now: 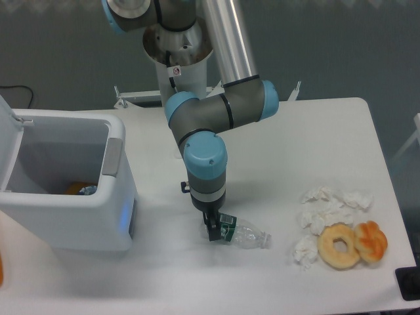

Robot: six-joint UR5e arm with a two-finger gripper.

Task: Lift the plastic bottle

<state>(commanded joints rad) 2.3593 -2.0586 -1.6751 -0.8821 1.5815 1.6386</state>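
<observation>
- One arm [210, 115] reaches down from the far side of the table [315, 131], wrist pointing straight at the tabletop.
- Its gripper [214, 231] is right down on the left end of the bottle [241, 233], at the dark green and white label band.
- How the jaws stand I cannot tell: the dark fingers [211, 229] merge with the label from this angle, so whether they have closed on the bottle is unclear.
- Lying on its side, the bottle sits near the front middle of the table, clear body running off to the right of the gripper.
- Well apart to the right, a cluster of white tissue wads [326, 211] is scattered on the table.
- Just beside the wads, a tan ring doughnut [339, 246] lies flat, with an orange-brown pastry [371, 241] touching its right side.
- Over on the left stands a white bin [72, 190] with its lid up; something orange and something bluish show at the bottom, too small to make out.
</observation>
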